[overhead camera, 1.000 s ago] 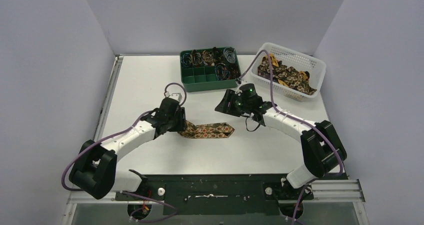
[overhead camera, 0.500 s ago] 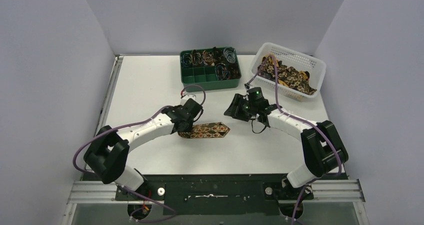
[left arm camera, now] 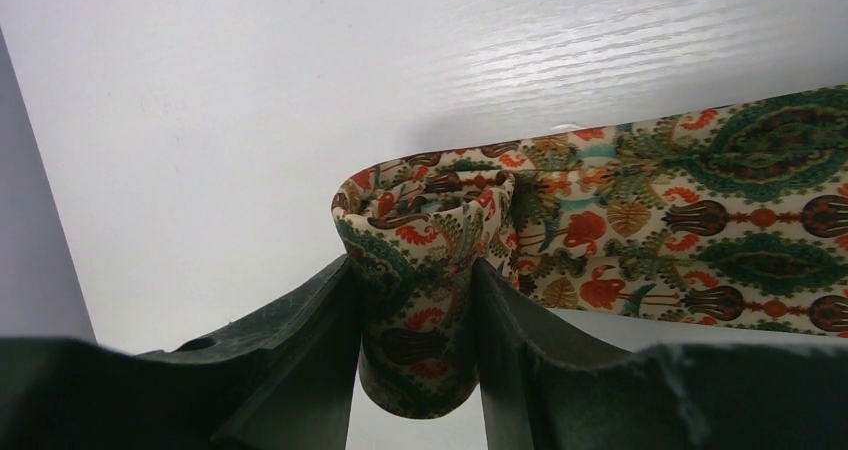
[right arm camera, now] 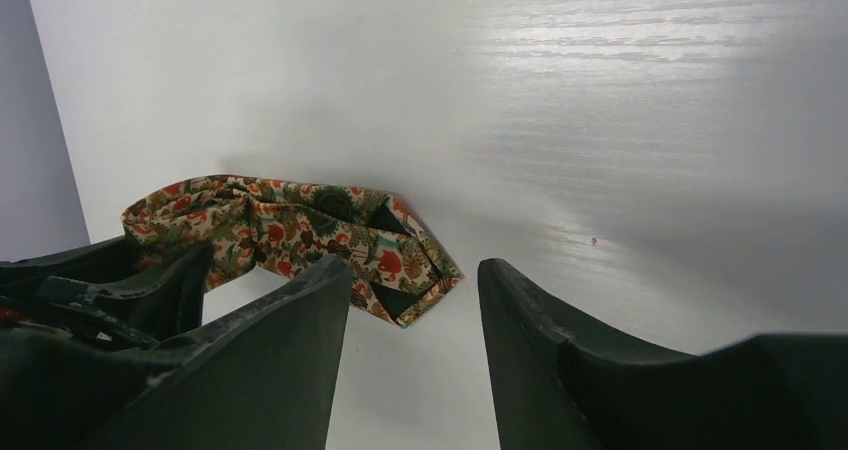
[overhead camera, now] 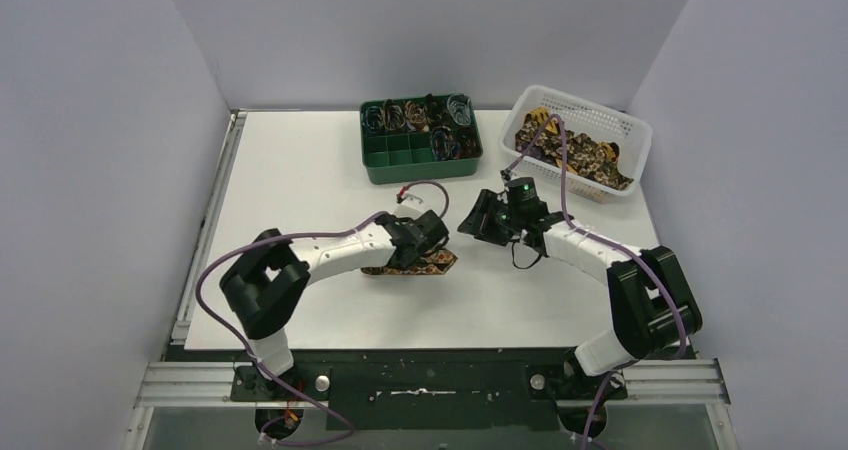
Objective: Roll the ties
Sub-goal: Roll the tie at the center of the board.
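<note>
On the worktop (overhead camera: 300,190) | we pinch the tie (left arm camera: 690,220) by its rolled end in our left pincer (left arm camera: 415,315) | our right pincer (right arm camera: 415,280) hovers spread near its pointed tip

The left gripper (left arm camera: 415,315) has turned at the tie's rolled end. The coil pinched between its fingers (left arm camera: 310,340) is now thicker, and the flat strip beyond them is still about as long. The right gripper (right arm camera: 413,280) has drifted slightly farther out, with the tie's point just ahead of its fingertips.
</note>
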`<state>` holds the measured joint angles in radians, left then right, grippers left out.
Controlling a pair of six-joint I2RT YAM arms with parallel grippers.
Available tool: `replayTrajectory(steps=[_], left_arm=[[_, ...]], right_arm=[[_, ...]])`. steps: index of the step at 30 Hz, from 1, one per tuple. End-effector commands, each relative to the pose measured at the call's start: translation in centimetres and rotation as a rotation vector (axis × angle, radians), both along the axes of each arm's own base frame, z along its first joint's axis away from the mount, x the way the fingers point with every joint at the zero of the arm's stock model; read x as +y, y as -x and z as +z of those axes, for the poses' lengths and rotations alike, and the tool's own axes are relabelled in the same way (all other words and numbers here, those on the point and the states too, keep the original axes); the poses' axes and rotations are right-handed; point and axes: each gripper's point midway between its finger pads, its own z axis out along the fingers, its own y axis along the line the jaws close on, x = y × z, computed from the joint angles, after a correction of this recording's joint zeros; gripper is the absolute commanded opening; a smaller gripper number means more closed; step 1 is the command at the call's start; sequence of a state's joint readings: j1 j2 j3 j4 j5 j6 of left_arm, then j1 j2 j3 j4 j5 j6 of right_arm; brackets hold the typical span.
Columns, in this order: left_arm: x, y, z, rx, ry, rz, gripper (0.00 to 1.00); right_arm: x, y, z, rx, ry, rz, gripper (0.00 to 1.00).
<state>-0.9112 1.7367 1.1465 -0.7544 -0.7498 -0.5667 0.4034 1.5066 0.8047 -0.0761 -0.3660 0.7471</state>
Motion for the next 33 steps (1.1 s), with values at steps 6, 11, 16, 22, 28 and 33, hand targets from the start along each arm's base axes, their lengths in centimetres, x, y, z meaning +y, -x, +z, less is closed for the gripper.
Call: replayTrajectory(steps=[6,11,16,22,28,33], left_arm=[[-4.4,-0.7,-0.2,-0.016,-0.061,-0.051,0.52],[-5.7,-0.5,-1.2,0.016,-0.028,-0.069,0.63],[-6.8,-0.7,0.0,-0.010,0.066,-0.071,0.71],[-9.2,-0.4,3.7,-0.051,0.300,-0.122,0.80],[-8.7,0.1,7.9,-0.131,0.542,-0.146,0.85],[-4.5,-0.5,8.5,-0.171,0.714,-0.071,0.88]], right_arm=[[-0.7,-0.6,1.5,-0.053,-0.044,-0.013,0.51],[-1.1,-0.5,1.2,-0.042,-0.046,-0.017,0.52],[-1.3,-0.6,1.4,-0.046,-0.052,-0.021,0.52],[-0.6,-0.8,2.5,-0.063,-0.096,0.005,0.53],[0.5,-0.9,3.6,-0.084,-0.162,0.037,0.54],[2.8,-0.6,4.8,-0.107,-0.214,0.093,0.55]])
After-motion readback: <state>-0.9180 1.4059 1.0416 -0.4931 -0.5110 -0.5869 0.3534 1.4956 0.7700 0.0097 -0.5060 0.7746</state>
